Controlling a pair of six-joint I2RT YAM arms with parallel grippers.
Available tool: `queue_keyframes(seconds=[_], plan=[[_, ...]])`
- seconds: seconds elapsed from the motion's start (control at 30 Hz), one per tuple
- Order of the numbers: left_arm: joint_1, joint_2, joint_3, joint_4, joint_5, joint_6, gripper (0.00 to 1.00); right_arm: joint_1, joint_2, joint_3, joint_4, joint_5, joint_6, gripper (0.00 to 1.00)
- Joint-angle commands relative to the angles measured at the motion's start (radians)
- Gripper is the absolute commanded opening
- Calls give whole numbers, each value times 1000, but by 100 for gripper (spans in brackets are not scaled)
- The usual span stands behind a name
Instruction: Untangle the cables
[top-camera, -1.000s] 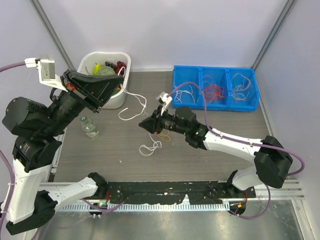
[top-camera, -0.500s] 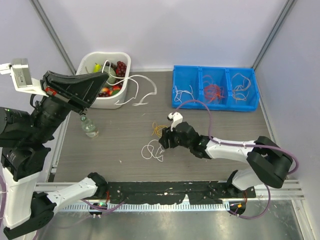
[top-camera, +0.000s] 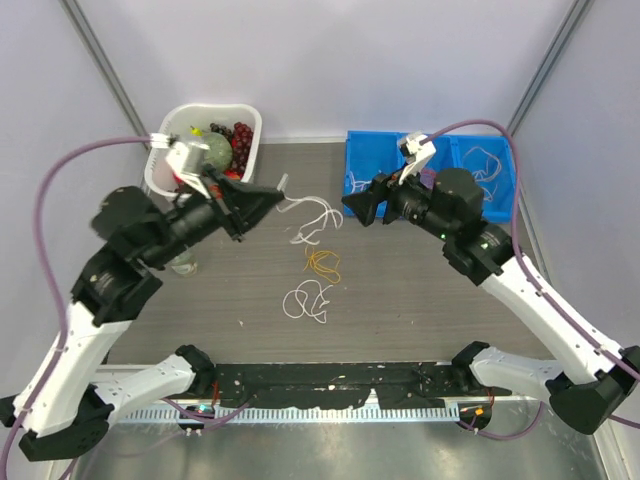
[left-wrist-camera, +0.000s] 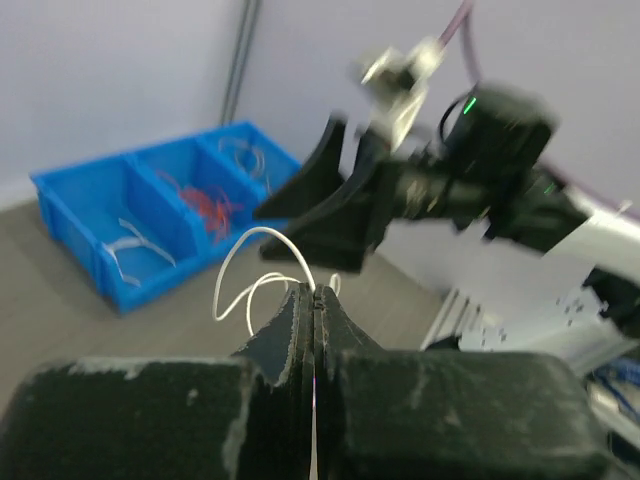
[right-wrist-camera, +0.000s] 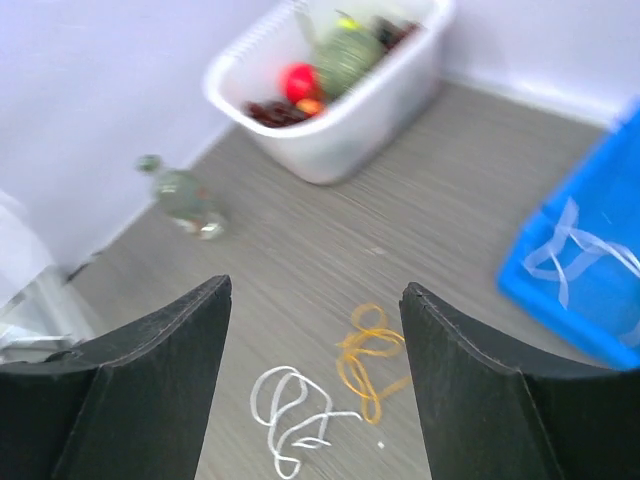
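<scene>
My left gripper (top-camera: 279, 190) is shut on a white cable (top-camera: 318, 214) that hangs from its tip in the air, clear of the table. In the left wrist view the jaws (left-wrist-camera: 314, 292) are pressed together, with the white cable (left-wrist-camera: 243, 276) looping out ahead. An orange cable (top-camera: 323, 262) and a second white cable (top-camera: 307, 300) lie loose on the table, apart from each other. My right gripper (top-camera: 354, 204) is open and empty, raised near the blue bin. Its wrist view (right-wrist-camera: 315, 290) looks down on the orange cable (right-wrist-camera: 367, 361) and the white cable (right-wrist-camera: 291, 411).
A blue three-compartment bin (top-camera: 352, 160) at the back right holds sorted white, red and orange strands. A white basket (top-camera: 250, 122) with fruit stands at the back left. A small bottle (top-camera: 182, 264) lies by the left arm. The two grippers face each other closely.
My left gripper swung from beside the basket toward the table's middle, carrying the white cable. My right gripper rose from the table near the loose white cable and moved back toward the blue bin.
</scene>
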Motion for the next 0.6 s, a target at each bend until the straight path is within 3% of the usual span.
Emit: queue_keyframes(seconds=[0.0,0.23,0.37,0.57], plan=[[0,-25,-117,34,165,32,0,6,4,112,-74,-395,-90,74],[0,-63,-267,99,216,-22,0,21,46,77,-24,-581,-56,73],[1,-60,-293,106,223,-38,0,104,55,39,-25,-487,-104,71],[1,-59,-303,120,231,-52,0,153,80,-41,74,-477,-50,66]])
